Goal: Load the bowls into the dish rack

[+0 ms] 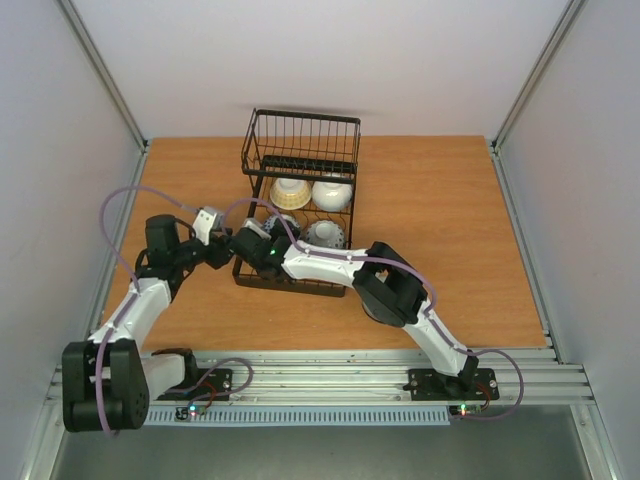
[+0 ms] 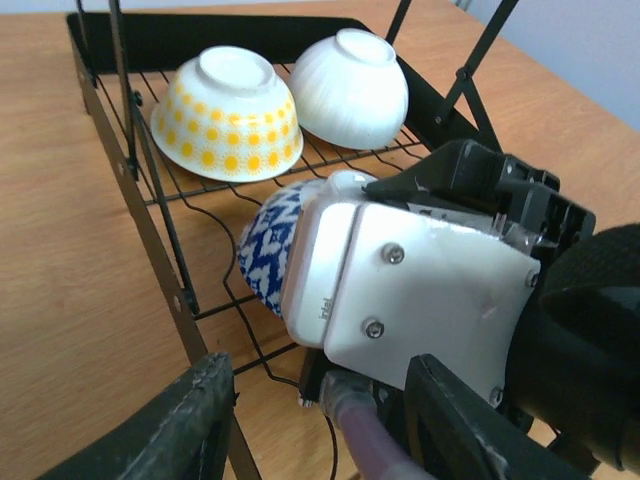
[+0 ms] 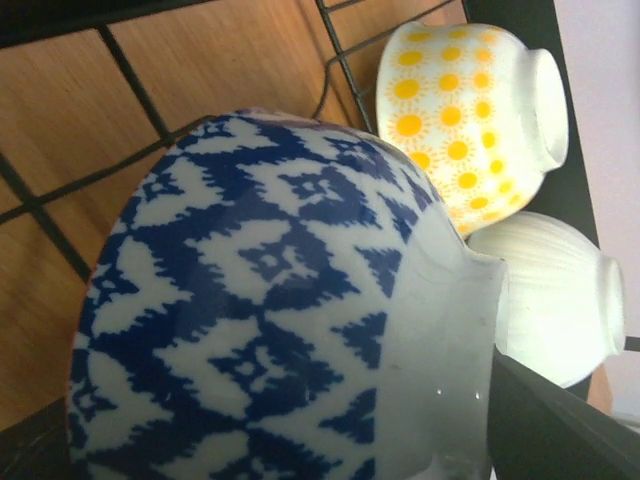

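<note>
— Table first: bare wood, with the rack standing on it, straight ahead of both claws.
— Where do the claws sit?
— Over the rack's near edge, the right claw reaches inside. At the near left corner of the rack the left claw hovers, close beside the right claw and pointing in at it.
— Is the left one holding anything?
— No. Its fingers stand partly apart, and it grips nothing.
— And the right?
— A blue bowl fills the space between its fingers, low over the rack wires, with the patterned side showing. Whether those fingers press on it or stand clear, I cannot tell.
— Other bowls?
— Beyond the right claw, deeper in the rack, a yellow bowl and a white bowl lie side by side on the wire floor. Both are bottom up and tilted. Just beside the right claw, on the side away from the left claw, a pale bowl sits in the rack too.
</note>
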Robot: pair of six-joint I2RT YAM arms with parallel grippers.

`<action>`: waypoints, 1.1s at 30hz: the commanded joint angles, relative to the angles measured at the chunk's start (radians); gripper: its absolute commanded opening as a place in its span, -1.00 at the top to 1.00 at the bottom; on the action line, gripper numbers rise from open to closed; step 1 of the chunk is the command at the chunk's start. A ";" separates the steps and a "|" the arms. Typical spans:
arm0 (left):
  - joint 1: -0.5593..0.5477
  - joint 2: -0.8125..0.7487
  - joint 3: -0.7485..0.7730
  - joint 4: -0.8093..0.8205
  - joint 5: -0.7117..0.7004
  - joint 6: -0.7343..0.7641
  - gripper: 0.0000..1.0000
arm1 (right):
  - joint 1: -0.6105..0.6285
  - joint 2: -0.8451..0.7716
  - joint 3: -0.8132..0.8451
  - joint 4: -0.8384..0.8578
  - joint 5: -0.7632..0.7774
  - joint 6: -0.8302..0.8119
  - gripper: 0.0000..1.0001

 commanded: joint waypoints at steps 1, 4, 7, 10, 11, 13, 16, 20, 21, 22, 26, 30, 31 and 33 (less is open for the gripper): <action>-0.006 -0.082 -0.039 0.118 -0.015 -0.016 0.03 | 0.008 -0.013 -0.035 0.026 -0.074 0.030 -0.75; 0.000 -0.080 -0.038 0.127 -0.034 -0.026 0.03 | 0.008 -0.028 -0.052 0.030 -0.093 0.042 -0.82; 0.002 -0.079 -0.042 0.145 -0.079 -0.042 0.03 | 0.009 -0.060 -0.084 0.036 -0.137 0.057 -0.88; 0.004 -0.077 -0.043 0.156 -0.112 -0.052 0.04 | 0.010 -0.113 -0.131 0.061 -0.186 0.073 -0.97; 0.004 -0.076 -0.045 0.157 -0.118 -0.053 0.04 | 0.010 -0.131 -0.145 0.067 -0.199 0.077 -0.97; 0.005 -0.076 -0.045 0.162 -0.127 -0.057 0.03 | 0.009 -0.163 -0.170 0.082 -0.221 0.083 -0.97; 0.004 -0.076 -0.046 0.163 -0.143 -0.062 0.04 | 0.008 -0.211 -0.209 0.111 -0.265 0.089 -0.97; 0.006 -0.076 -0.043 0.165 -0.162 -0.063 0.03 | 0.006 -0.265 -0.255 0.149 -0.329 0.098 -0.97; 0.006 -0.077 -0.043 0.165 -0.168 -0.065 0.04 | 0.006 -0.281 -0.266 0.160 -0.340 0.101 -0.97; 0.006 -0.079 -0.043 0.165 -0.176 -0.067 0.03 | 0.006 -0.295 -0.280 0.174 -0.353 0.104 -0.98; 0.006 -0.078 -0.043 0.167 -0.194 -0.071 0.03 | -0.001 -0.348 -0.333 0.222 -0.436 0.120 -0.97; 0.006 -0.073 -0.040 0.166 -0.191 -0.071 0.03 | -0.007 -0.363 -0.350 0.239 -0.466 0.128 -0.97; 0.006 -0.072 -0.040 0.164 -0.191 -0.070 0.03 | -0.007 -0.364 -0.350 0.239 -0.465 0.128 -0.97; 0.006 -0.070 -0.038 0.164 -0.191 -0.070 0.03 | -0.008 -0.365 -0.357 0.249 -0.464 0.128 -0.97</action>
